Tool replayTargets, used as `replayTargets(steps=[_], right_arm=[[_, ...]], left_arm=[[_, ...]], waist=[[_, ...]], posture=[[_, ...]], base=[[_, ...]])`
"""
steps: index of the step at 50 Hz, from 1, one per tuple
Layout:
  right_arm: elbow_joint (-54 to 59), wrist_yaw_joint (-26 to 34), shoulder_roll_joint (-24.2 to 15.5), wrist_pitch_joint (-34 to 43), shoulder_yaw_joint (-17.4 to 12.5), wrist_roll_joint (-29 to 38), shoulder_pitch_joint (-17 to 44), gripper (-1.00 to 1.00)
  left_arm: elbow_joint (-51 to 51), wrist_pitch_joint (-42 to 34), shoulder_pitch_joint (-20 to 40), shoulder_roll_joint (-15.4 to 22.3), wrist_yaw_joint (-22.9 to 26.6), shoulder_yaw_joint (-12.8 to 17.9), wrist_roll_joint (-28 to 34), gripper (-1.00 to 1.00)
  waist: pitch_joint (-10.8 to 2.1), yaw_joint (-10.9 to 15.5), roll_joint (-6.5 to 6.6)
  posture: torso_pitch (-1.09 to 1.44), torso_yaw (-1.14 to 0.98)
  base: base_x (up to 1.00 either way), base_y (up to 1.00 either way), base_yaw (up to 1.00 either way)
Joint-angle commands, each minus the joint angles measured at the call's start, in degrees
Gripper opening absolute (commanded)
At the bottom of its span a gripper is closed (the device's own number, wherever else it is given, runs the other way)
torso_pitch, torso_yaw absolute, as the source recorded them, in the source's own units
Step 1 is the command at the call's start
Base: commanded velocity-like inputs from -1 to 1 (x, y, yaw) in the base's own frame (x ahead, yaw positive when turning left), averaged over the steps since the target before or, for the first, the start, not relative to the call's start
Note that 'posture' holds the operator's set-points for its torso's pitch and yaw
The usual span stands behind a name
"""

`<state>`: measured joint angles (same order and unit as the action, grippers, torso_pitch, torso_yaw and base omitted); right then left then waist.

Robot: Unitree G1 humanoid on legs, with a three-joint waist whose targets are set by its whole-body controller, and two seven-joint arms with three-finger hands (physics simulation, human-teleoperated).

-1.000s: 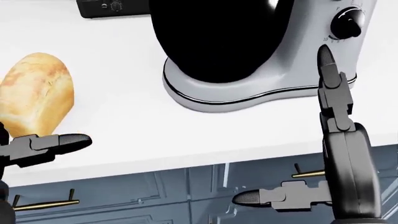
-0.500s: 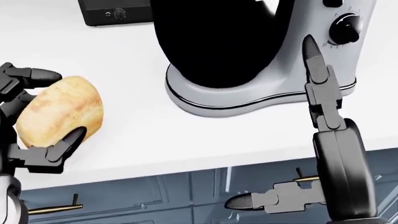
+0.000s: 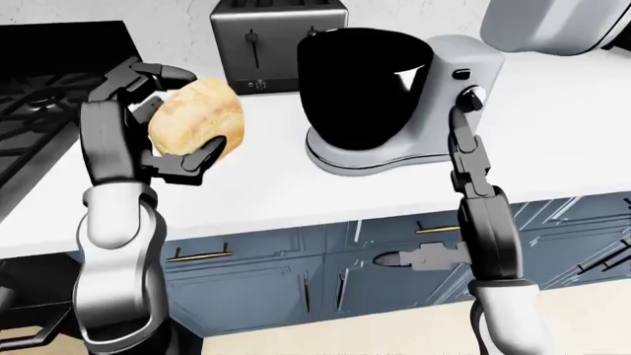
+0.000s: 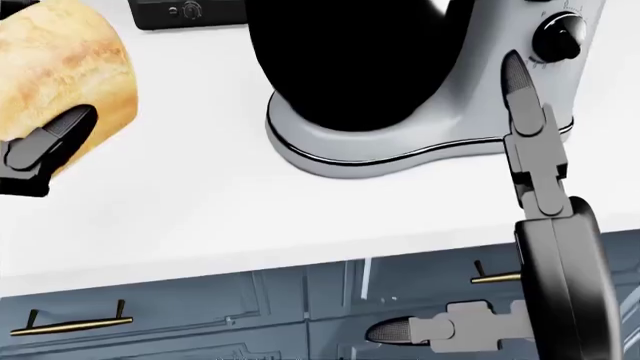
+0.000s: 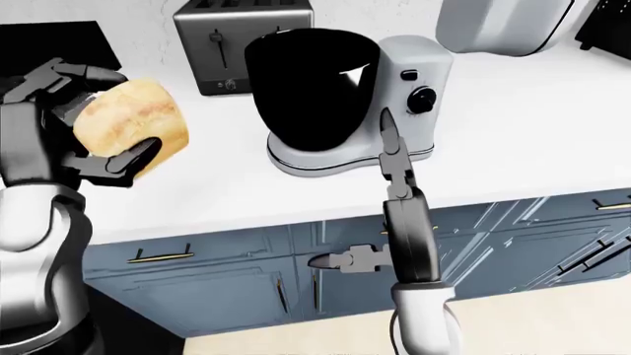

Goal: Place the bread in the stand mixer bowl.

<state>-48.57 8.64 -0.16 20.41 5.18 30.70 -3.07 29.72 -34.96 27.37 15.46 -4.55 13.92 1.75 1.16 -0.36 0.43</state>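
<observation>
The golden bread loaf (image 3: 212, 118) is off the white counter (image 3: 552, 140), held up at the left in the left-eye view. My left hand (image 3: 193, 111) is shut on it, fingers over the top and thumb under its lower edge. In the head view the loaf (image 4: 60, 67) fills the top left corner. To its right stands the stand mixer (image 3: 464, 74) with its black bowl (image 3: 360, 85) open at the top. My right hand (image 3: 421, 186) is open and holds nothing, one finger pointing up beside the mixer's dial and the thumb low by the cabinets.
A steel toaster (image 3: 279, 41) stands against the wall behind the bowl's left side. A black stove (image 3: 39, 96) lies at the far left. Blue cabinet fronts with gold handles (image 3: 202, 255) run below the counter edge.
My left hand has closed round the bread and lifted it off the counter. The right hand has barely shifted.
</observation>
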Motion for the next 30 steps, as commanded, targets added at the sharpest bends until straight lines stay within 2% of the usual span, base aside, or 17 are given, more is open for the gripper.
replayTargets(steps=[1, 9, 19, 30], right_arm=[[-2.07, -0.46, 0.0, -1.44, -0.05, 0.29, 0.66, 0.98], [-2.73, -0.29, 0.07, -1.24, -0.02, 0.74, 0.57, 0.98], [-3.39, -0.3, 0.16, -1.11, 0.26, 1.15, 0.26, 0.98], [-3.34, -0.45, 0.16, -1.23, 0.15, 0.92, 0.23, 0.98]], left_arm=[[2.02, -0.14, 3.4, 1.35, -0.62, 0.56, -0.7, -1.0], [2.12, -4.59, 10.2, 5.52, -1.61, 1.77, -3.58, -1.0], [0.77, -7.69, 16.91, 9.04, -2.73, 1.81, -6.03, -1.0], [-4.4, -9.45, 26.88, 11.55, -2.89, -0.37, -6.41, -1.0]], waist=[[-1.01, -0.05, 0.2], [-0.7, -0.08, 0.14], [-0.53, -0.03, 0.17], [-0.24, -0.04, 0.01]], posture=[[0.0, 0.0], [0.0, 0.0], [0.0, 0.0], [0.0, 0.0]], base=[[0.0, 0.0, 0.0], [0.0, 0.0, 0.0], [0.0, 0.0, 0.0], [0.0, 0.0, 0.0]])
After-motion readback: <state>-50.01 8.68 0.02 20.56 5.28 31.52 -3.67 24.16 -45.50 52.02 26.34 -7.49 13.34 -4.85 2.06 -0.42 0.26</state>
